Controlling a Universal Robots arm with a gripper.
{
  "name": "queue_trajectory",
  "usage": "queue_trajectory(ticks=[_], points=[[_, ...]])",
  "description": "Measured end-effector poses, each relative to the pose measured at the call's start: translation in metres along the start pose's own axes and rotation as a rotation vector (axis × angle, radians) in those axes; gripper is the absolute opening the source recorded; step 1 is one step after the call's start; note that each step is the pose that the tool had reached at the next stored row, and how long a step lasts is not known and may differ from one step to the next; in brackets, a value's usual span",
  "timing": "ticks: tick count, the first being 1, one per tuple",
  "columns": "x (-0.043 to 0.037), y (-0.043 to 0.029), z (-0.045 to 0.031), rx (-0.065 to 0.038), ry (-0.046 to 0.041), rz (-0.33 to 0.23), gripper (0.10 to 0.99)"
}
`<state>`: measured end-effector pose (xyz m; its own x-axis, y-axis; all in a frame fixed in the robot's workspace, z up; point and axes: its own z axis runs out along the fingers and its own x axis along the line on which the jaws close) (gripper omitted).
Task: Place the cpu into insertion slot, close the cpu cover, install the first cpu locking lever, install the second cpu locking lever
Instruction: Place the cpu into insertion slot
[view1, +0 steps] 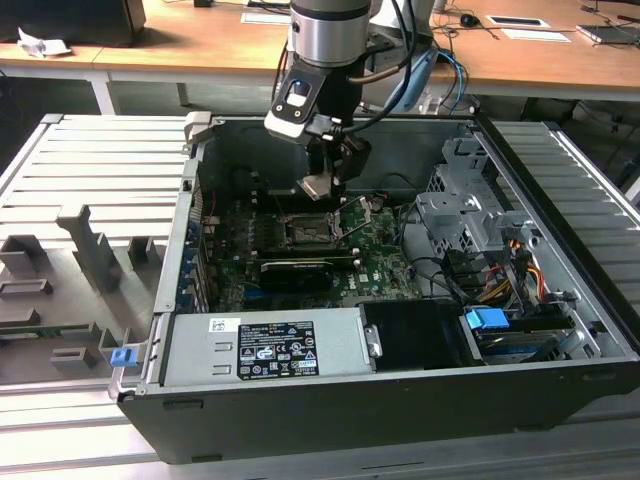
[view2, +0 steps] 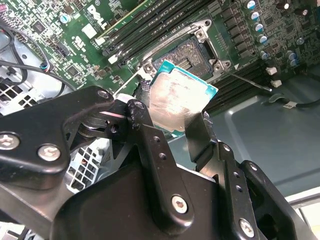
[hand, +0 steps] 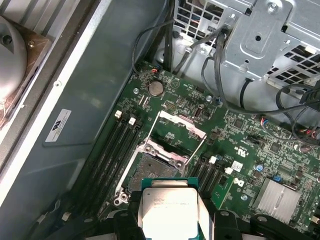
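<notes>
Nearest, in both wrist views, the black two-fingered claw (view2: 169, 120) is clamped on the cpu, a small flat square chip with a dull silver-grey metal top (view2: 182, 97). It is gripped by two opposite edges and held in the air, not yet seated. Just beyond it the insertion slot, a square black socket with a thin metal rim (view2: 187, 57), is seen uncovered on the green motherboard (hand: 240, 165). In the first wrist view the cpu cover, a thin silvery metal frame plate (hand: 182, 124), appears to be raised behind the slot. One thin metal locking lever (view2: 245, 80) is swung aside.

In the exterior view the claw (view1: 325, 180) hangs in the upper middle of the frame, above the slot (view1: 308, 232), inside the open black computer case (view1: 400, 400) on the grey ribbed bench (view1: 90, 170).

For this step it is judged that the chip should be kept level and its corners squared with the rim. It should be lowered straight, never slid, because the contacts are probably delicate. Cover and lever should be avoided.
</notes>
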<state>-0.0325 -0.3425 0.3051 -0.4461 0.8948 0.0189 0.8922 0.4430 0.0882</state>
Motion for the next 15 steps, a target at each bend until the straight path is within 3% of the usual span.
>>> queue_trajectory(ticks=[15], points=[[-0.0001, -0.0006, 0.0067, 0.0, 0.0, 0.0, 0.529]])
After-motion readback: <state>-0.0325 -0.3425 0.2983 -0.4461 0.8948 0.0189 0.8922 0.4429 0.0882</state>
